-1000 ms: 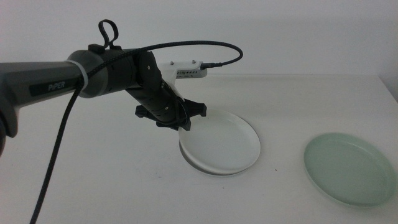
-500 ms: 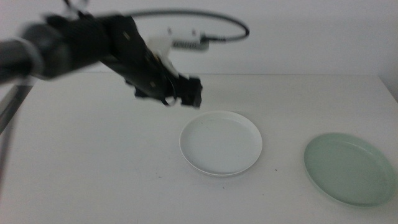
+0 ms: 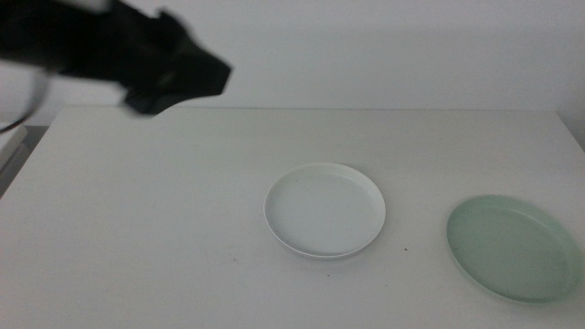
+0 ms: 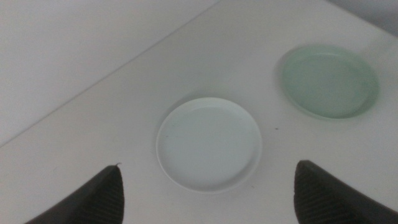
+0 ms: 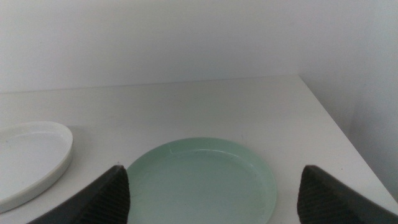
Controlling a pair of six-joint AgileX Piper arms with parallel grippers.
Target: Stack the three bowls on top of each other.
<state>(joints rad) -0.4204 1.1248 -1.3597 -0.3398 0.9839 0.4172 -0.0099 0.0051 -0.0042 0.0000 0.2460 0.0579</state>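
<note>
Fingers spread, empty | left gripper (image 3: 196, 73) raised, blurred | white bowl (image 3: 324, 209) perhaps stacked

Left tool (image 3: 196, 78) away from white bowl (image 3: 324, 210)

I read this as a bare test room or lab, not a home or kitchen. All I see from here is a plain white desk (image 3: 164, 228) pushed against a blank pale wall (image 3: 384, 50), evenly lit, no cloth, no decor. Below and right of my raised left claw (image 3: 196, 73), a white dish (image 3: 324, 210) and a mint dish (image 3: 514, 247) lie alone, empty, with no food. The right wrist camera shows the same wall turning a corner past the desk's end.
</note>
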